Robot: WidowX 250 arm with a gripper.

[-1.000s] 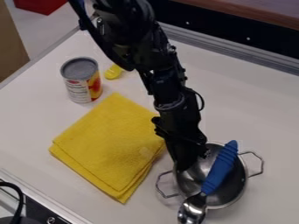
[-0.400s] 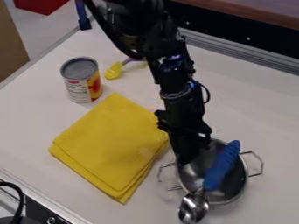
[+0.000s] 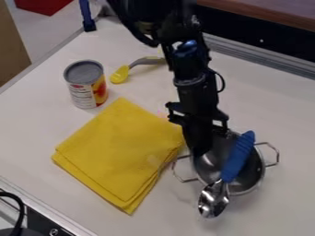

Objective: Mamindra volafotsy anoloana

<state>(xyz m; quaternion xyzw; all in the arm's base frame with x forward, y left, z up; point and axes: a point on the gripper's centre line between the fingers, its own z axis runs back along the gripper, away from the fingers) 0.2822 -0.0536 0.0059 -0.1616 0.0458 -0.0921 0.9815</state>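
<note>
The black gripper point(image 3: 198, 150) hangs at the left inner side of a small metal pot point(image 3: 252, 177), its tip at the pot's rim; how its fingers stand cannot be made out. Across the pot lies a spoon with a blue handle point(image 3: 237, 156), the handle's top over the far right rim. The spoon's metal bowl point(image 3: 213, 199) sticks out past the near rim. Two wire handles stand out from the pot's left and right sides.
Left of the pot lies a folded yellow cloth point(image 3: 117, 154), close to its left handle. A can point(image 3: 86, 84) stands at the upper left, with a yellow-headed utensil point(image 3: 120, 74) beside it. A dark rail runs along the far edge.
The gripper has moved away from the camera and slightly right. The pot and the blue-handled spoon have shifted the same way with it. More of the yellow-headed utensil shows.
</note>
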